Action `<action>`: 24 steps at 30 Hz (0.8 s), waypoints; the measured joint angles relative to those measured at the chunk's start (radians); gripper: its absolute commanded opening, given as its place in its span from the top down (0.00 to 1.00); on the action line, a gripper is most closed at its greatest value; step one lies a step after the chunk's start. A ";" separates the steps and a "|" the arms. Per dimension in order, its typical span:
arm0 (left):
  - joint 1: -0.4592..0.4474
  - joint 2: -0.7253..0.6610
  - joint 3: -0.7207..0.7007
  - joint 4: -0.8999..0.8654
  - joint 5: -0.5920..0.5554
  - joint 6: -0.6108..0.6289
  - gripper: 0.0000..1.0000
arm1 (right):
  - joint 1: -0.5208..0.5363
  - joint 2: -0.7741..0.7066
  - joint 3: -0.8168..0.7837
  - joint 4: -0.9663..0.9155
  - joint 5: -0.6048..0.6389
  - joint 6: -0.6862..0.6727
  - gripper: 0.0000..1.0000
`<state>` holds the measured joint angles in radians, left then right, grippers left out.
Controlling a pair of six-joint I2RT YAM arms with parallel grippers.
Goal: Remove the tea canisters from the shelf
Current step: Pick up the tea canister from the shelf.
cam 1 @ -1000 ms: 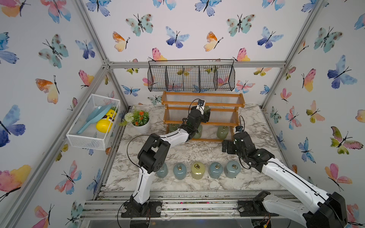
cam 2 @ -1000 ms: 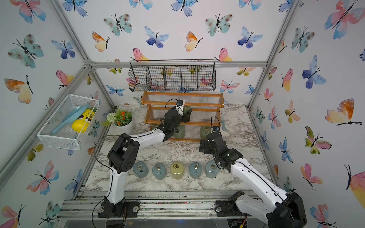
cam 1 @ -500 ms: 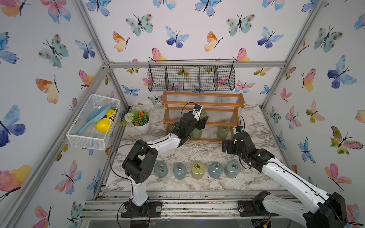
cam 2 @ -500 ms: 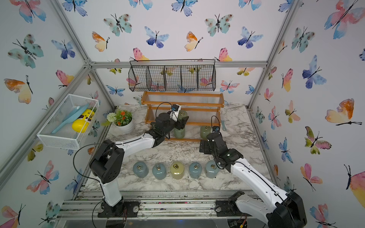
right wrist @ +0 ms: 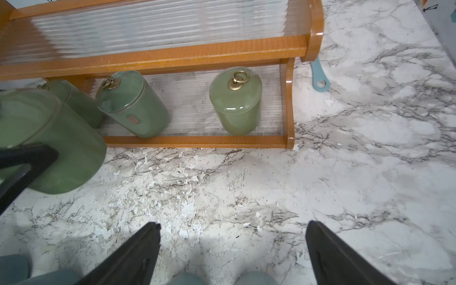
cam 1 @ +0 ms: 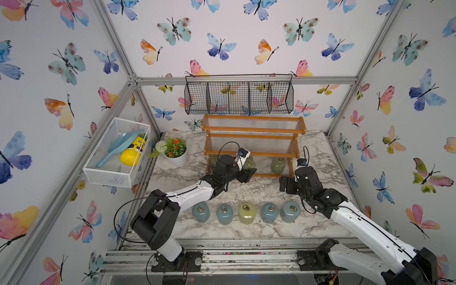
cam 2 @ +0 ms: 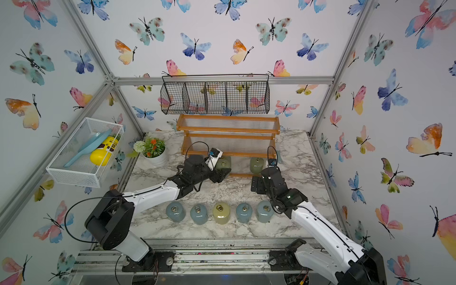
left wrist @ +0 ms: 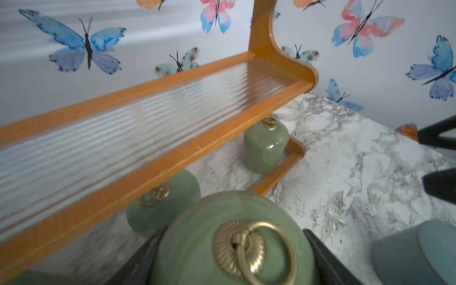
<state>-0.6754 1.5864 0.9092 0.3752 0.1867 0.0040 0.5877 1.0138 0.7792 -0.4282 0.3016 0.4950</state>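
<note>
- We found the left gripper (left wrist: 233, 266) closed partway on a sage green canister (left wrist: 197, 234). Its fingers (left wrist: 328, 259) pressed the jar's two sides, just in front of the bottom rail of the shelf (right wrist: 197, 142). The jar was clear of the tabletop (cam 1: 259, 190).
- The right gripper (right wrist: 233, 223) hung wide and empty above the tabletop, facing the bottom tier and touching nothing.
- Three more green canisters stood on that bottom tier: one near the right end (right wrist: 235, 103), one further along (right wrist: 133, 106), and one half hidden behind the held jar (right wrist: 74, 98).
- Five canisters (cam 1: 247, 212) stood in a row near the tabletop's front edge, four blue and one yellow-green.
- We judged the jars hard and glossy, so slippery and breakable, of fair weight, with lids that might lift off. The surest hold looked to be across the body, not by the ring pull (left wrist: 256, 249).
</note>
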 measured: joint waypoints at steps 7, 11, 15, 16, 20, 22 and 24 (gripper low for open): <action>0.000 -0.001 -0.091 -0.026 0.058 -0.012 0.30 | 0.000 -0.026 -0.018 -0.009 0.000 0.000 0.02; 0.000 0.007 -0.097 -0.028 0.111 -0.011 0.30 | 0.000 -0.040 -0.018 -0.010 0.001 0.000 0.02; 0.000 0.038 -0.091 -0.021 0.148 -0.005 0.30 | 0.000 -0.058 -0.027 -0.013 0.002 0.001 0.02; 0.000 0.051 -0.090 -0.021 0.156 -0.002 0.30 | 0.000 -0.063 -0.032 -0.014 0.002 0.001 0.02; 0.000 0.099 -0.079 -0.031 0.175 0.005 0.30 | 0.000 -0.079 -0.042 -0.035 0.007 0.002 0.02; 0.000 0.116 -0.074 -0.036 0.181 0.009 0.29 | 0.000 -0.083 -0.042 -0.043 0.010 0.002 0.02; 0.000 0.128 -0.071 -0.037 0.185 0.012 0.27 | 0.000 -0.085 -0.042 -0.048 0.012 0.002 0.02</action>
<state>-0.6754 1.7142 0.8383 0.3386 0.3721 0.0158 0.5877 0.9291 0.7376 -0.4767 0.3138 0.4969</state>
